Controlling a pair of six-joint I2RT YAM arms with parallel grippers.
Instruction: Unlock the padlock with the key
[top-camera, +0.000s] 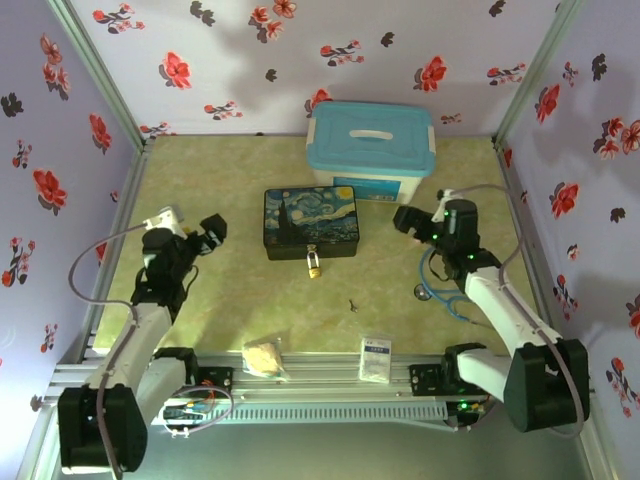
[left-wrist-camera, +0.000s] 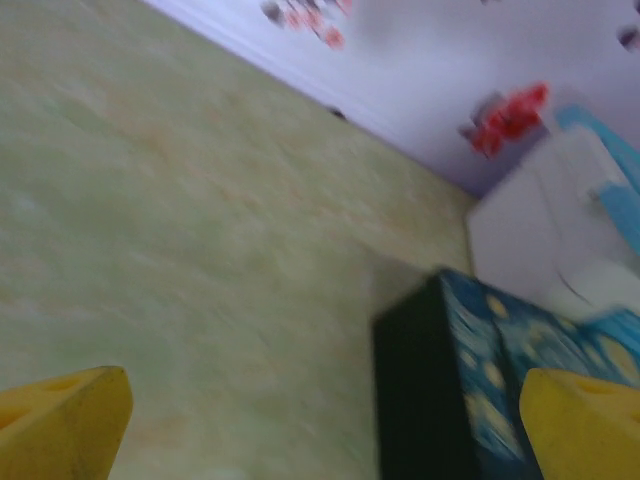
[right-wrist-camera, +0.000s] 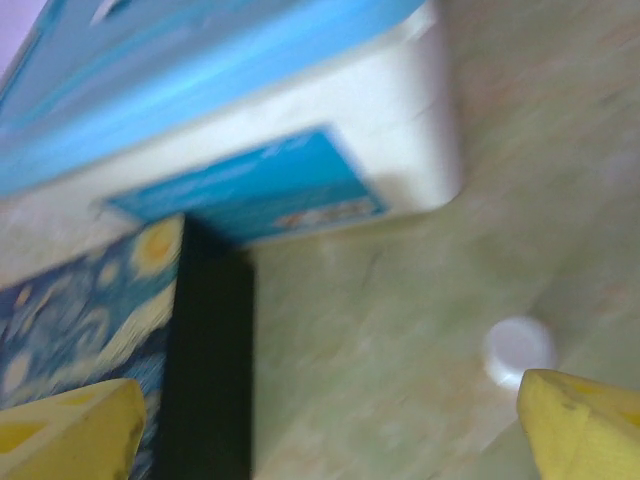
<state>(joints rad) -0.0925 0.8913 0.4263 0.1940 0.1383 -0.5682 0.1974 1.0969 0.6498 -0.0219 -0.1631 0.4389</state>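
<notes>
A beige packet (top-camera: 264, 358) and a white packet (top-camera: 376, 358) lie at the table's (top-camera: 240, 300) near edge. The left gripper (top-camera: 213, 231) and right gripper (top-camera: 404, 220) flank the painted tin (top-camera: 311, 221), both wide and empty. The padlock (top-camera: 314, 263) sits at the tin's front, the key (top-camera: 353, 304) apart, mid-table. A blue-lidded tub (top-camera: 372, 150) stands behind.

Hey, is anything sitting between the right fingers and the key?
Nothing visible does. The key lies alone on bare table in front of the painted tin, and the stretch from the open right fingers to it looks free. The white cap sits off to the side, toward the right arm.
</notes>
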